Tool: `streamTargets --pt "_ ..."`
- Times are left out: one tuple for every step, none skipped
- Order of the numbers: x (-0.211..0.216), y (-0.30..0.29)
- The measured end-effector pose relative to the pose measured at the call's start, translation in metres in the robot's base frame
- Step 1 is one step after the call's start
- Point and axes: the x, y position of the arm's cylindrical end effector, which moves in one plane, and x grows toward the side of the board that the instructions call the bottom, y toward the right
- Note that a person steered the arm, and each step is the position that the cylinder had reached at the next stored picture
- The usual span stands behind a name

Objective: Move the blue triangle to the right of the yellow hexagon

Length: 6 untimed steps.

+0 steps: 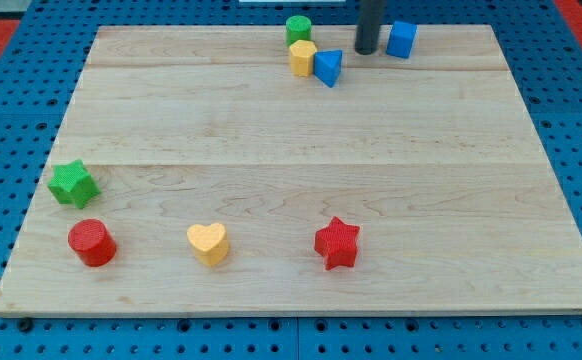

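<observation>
The blue triangle (328, 67) lies near the view's top, touching the right side of the yellow hexagon (303, 57). A green cylinder (298, 29) sits just above the hexagon. My tip (366, 51) comes down from the view's top edge and stands right of the blue triangle, a short gap apart. A blue cube (401, 39) sits just right of the tip.
The wooden board (291, 170) rests on a blue pegboard. A green star (73, 184) lies at the left edge. A red cylinder (91, 242), a yellow heart (208, 243) and a red star (337, 243) lie along the bottom.
</observation>
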Motion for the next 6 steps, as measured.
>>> streamTargets --pt "-0.015 0.03" --pt "-0.037 0.049" --pt "-0.025 0.073" --pt "0.001 0.074" --pt "0.005 0.096" --pt "0.005 0.127"
